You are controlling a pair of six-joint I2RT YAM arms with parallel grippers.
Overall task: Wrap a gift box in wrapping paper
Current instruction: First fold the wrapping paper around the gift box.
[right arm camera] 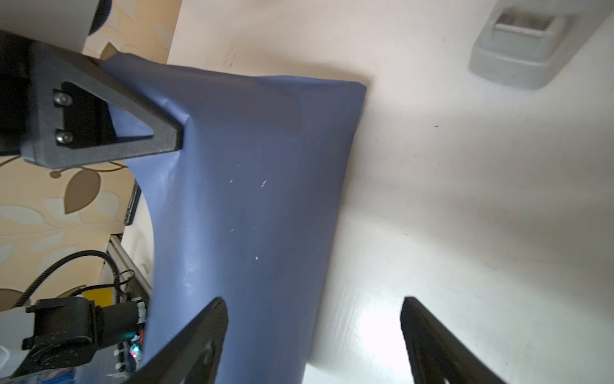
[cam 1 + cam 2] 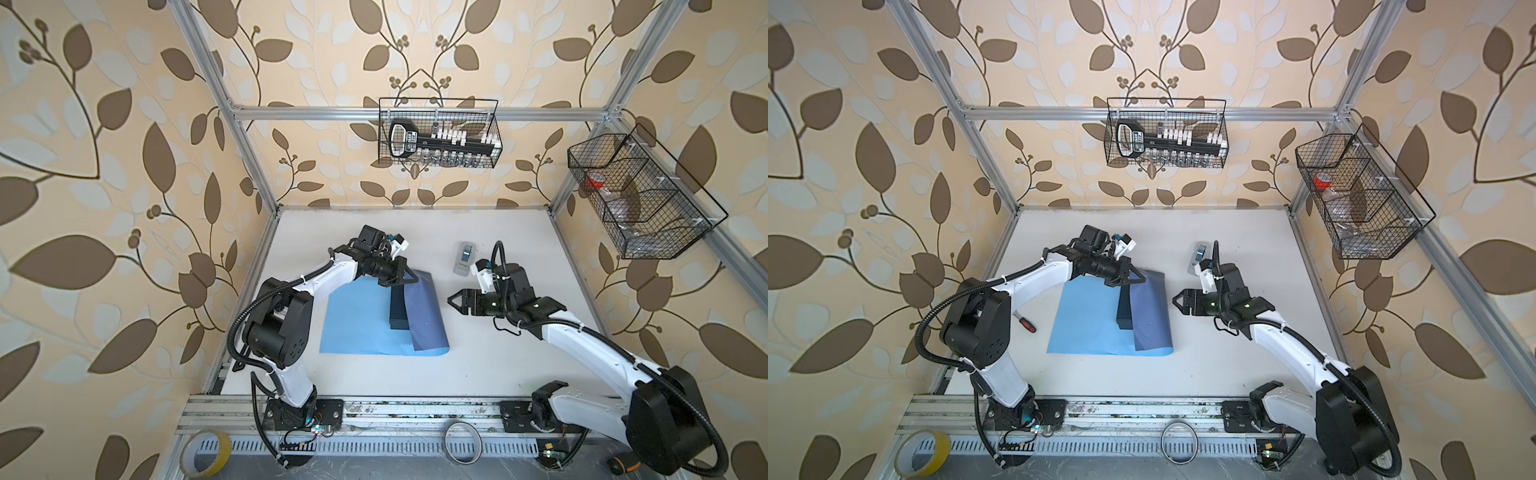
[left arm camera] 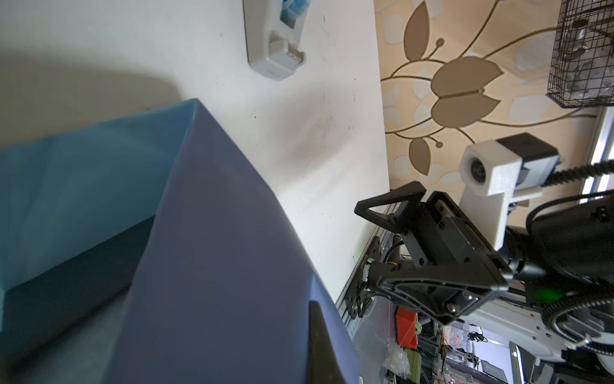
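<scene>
1. Left gripper (image 2: 411, 277) is pressed shut on the far corner of the wrapping paper (image 2: 353, 324) and holds that corner up off the table (image 2: 498, 365). The right wrist view shows its fingertip (image 1: 167, 138) biting into the paper's dark face.
2. Right gripper (image 2: 454, 303) hangs with its jaws spread wide and nothing between them. It is just beside the folded edge of the paper, and in both top views it stands apart from it.
3. Nearest me, a yellow tape roll (image 2: 223, 451) lies by the front rail. In a top view a red-handled screwdriver (image 2: 1027, 325) lies on the table near the left arm.
4. Mid-table, the sheet lies flat with its light blue face up on the left. Its right part is turned up and over as a slate-blue flap (image 2: 424, 316).
5. At the fold the gift box (image 2: 400, 309) sits on the sheet with the flap leaning over its right side. Only a dark strip shows, so I can't say how much is covered.
6. Beyond the right gripper, a grey-white tape dispenser (image 2: 464, 257) stands on bare table, clear of the paper.
7. Farthest off, a wire basket (image 2: 384, 124) hangs from the back rail, and a second basket (image 2: 665, 241) hangs on the right-hand frame.
</scene>
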